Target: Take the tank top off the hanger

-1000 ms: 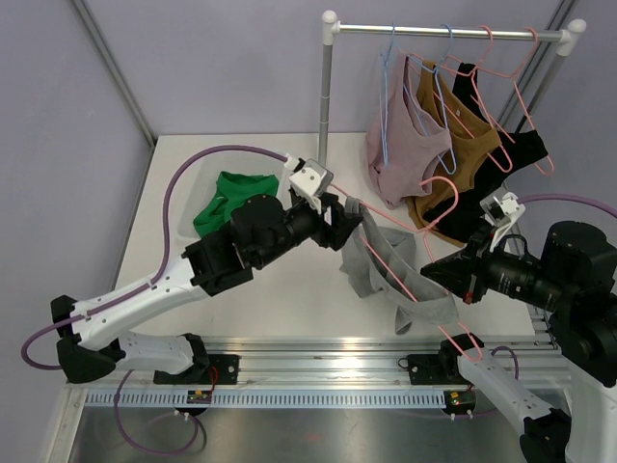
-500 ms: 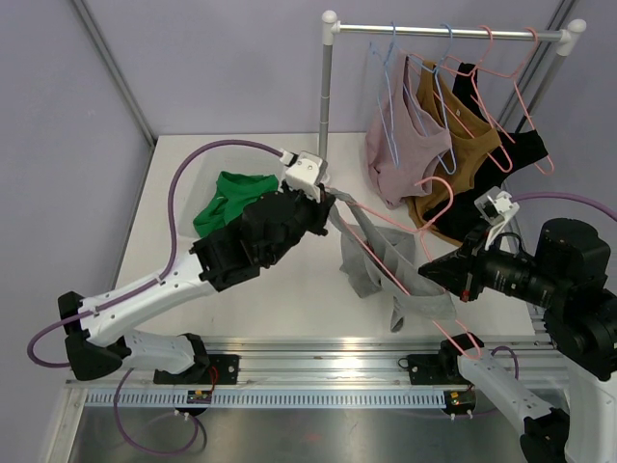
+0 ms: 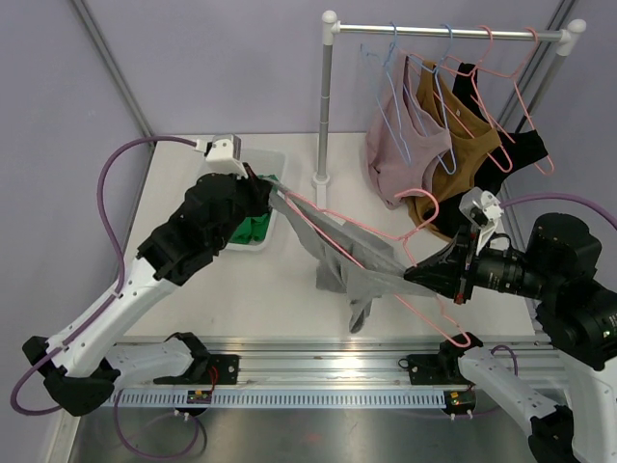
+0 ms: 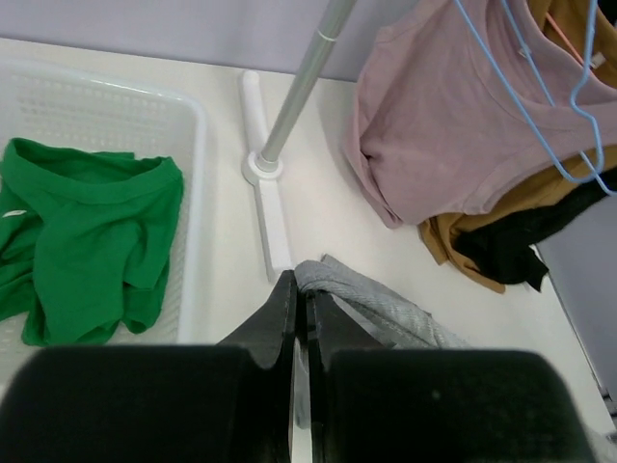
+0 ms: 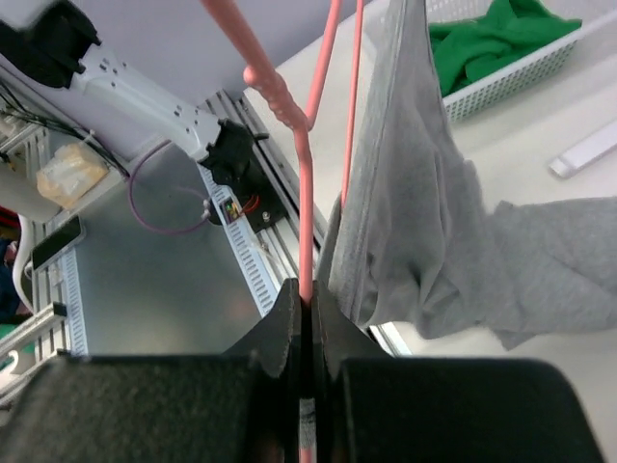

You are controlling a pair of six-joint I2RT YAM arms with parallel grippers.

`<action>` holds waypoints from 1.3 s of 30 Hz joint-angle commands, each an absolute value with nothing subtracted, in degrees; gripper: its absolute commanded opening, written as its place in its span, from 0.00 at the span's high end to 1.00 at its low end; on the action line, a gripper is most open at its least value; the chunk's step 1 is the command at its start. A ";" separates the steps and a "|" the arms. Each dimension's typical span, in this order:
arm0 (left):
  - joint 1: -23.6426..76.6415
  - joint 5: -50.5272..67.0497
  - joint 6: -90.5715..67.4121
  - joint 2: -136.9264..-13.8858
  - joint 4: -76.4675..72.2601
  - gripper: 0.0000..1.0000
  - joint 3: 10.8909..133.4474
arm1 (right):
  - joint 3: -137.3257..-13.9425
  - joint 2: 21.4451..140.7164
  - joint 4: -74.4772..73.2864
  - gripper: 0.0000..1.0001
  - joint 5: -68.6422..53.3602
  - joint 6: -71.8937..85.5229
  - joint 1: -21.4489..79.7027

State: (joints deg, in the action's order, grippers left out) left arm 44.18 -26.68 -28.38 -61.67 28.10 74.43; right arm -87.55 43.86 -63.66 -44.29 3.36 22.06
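Note:
The grey tank top (image 3: 339, 258) is stretched in the air between both arms, still draped on the pink hanger (image 3: 431, 302). My left gripper (image 3: 269, 194) is shut on one shoulder strap, pulled out to the left above the basket. In the left wrist view the strap (image 4: 371, 307) bunches at the closed tips of the gripper (image 4: 301, 286). My right gripper (image 3: 416, 275) is shut on the hanger's wire. In the right wrist view the pink wire (image 5: 305, 174) runs between the closed tips of the gripper (image 5: 307, 294), and the grey cloth (image 5: 415, 222) hangs just to its right.
A white basket (image 4: 198, 116) at the left holds a green garment (image 4: 87, 222). The clothes rack's pole (image 3: 325, 106) stands behind on its foot (image 4: 265, 207). Pink (image 3: 395, 159), mustard (image 3: 469, 154) and black (image 3: 521, 149) garments hang there on hangers.
My left gripper closed on the strap and swung back left toward the basket, drawing the tank top out along the hanger. The right gripper shifted slightly left with the hanger.

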 commanded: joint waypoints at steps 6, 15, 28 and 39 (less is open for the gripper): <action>43.50 5.43 -27.24 -49.93 10.13 1.00 57.67 | -62.81 34.38 -11.13 1.00 -39.04 22.83 22.85; 55.97 8.71 -22.50 -52.64 8.87 1.00 49.22 | -40.70 36.99 51.05 1.00 -15.31 33.40 22.85; 57.92 -18.71 -23.99 -59.85 37.14 0.35 63.44 | -78.65 46.66 -31.24 1.00 -6.60 15.03 22.76; 57.92 -29.97 -18.12 -50.46 56.42 0.01 72.34 | -101.67 68.36 -51.67 1.00 -0.35 8.45 22.85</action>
